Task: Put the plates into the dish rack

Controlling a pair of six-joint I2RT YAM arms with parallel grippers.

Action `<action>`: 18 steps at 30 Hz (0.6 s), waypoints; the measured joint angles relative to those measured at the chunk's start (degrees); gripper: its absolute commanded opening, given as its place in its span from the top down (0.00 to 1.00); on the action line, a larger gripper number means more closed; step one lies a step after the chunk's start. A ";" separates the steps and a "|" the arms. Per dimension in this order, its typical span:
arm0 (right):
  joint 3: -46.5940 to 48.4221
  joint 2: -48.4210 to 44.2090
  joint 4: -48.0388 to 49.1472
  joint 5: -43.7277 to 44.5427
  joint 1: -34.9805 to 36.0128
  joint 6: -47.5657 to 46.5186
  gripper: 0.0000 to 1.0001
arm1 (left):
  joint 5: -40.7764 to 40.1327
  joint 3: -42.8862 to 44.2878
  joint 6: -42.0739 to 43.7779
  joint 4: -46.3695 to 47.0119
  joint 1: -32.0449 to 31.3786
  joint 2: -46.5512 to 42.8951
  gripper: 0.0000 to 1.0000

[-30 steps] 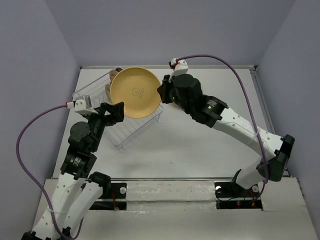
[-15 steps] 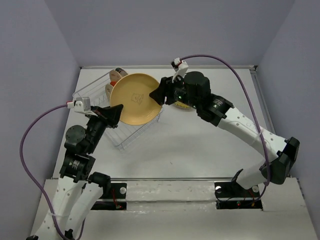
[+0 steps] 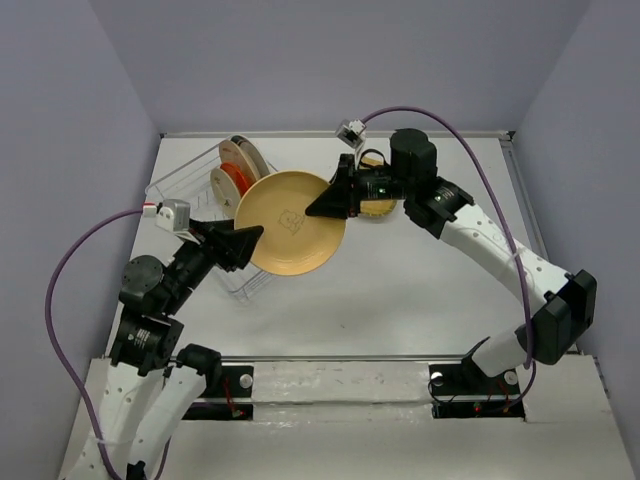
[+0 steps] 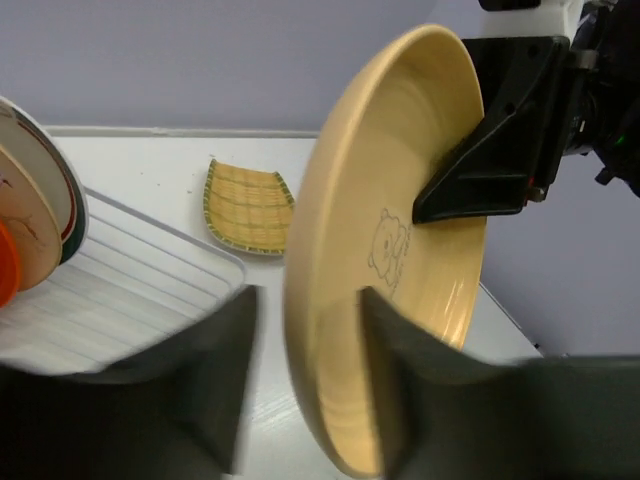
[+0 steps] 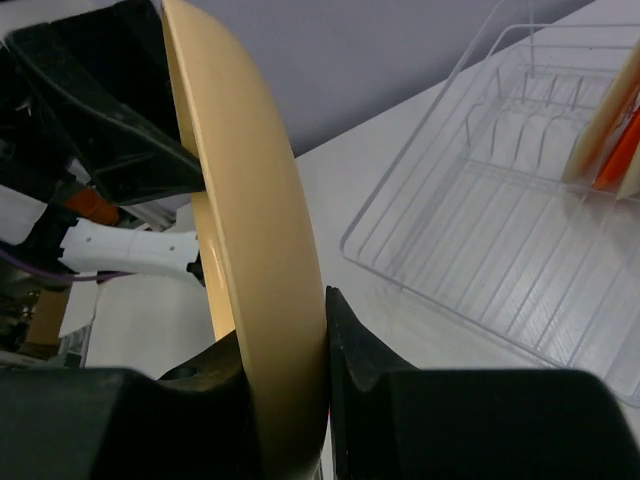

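The tan plate (image 3: 295, 225) hangs on edge above the tabletop (image 3: 420, 290), caught between the two claws. The right claw (image 3: 320, 205) pinches its upper right rim. In the right wrist view both fingers (image 5: 350, 345) press against the rim with the plate (image 5: 250, 230) squeezed between them, so this claw grips it firmly.

The left claw (image 3: 250, 240) meets the opposite, lower left rim. In the left wrist view its fingers (image 4: 200, 380) straddle the edge. One lies against the plate's hollow face (image 4: 400, 160), which bears a small bear drawing. The other stands just off the back, with a strip of tabletop showing between. This claw is therefore parted around the rim, not clamped on it.

The rack (image 3: 185, 190) sits beneath the left claw and reaches away behind it. From the right claw's camera it lies to the right, past the plate, its wire floor (image 5: 500, 230) bare at the near end. Other plates (image 3: 245, 158) stand upright at the rack's far end, one of them orange (image 4: 5, 275).

A yellow plate (image 4: 248, 205) lies flat on the tabletop, beyond the left claw and just beside the right claw's wrist.
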 measured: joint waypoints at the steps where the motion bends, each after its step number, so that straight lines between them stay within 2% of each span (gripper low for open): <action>1: 0.00 0.35 0.26 -1.03 -0.22 0.50 0.93 | -0.94 1.22 1.31 -1.11 -0.17 -0.04 0.04; 2: 0.11 0.79 0.55 -1.90 -0.20 1.01 0.93 | -2.71 2.29 1.60 -2.36 -0.17 -0.09 0.01; 4: 1.31 2.27 0.48 -1.79 0.24 2.14 0.93 | -6.99 4.74 3.32 -5.46 -0.17 -0.26 0.01; 8: 8.22 8.00 -1.16 5.70 1.88 3.10 0.93 | -20.00 6.38 6.27 -9.14 -0.20 -2.91 0.01; 14: 25.20 20.59 -6.54 27.67 7.67 3.15 0.93 | -35.85 5.51 7.96 -12.63 -0.37 -11.76 0.01; 18: 39.65 31.26 -10.47 45.09 12.63 2.36 0.93 | -40.30 3.74 7.98 -11.93 -1.09 -15.43 0.01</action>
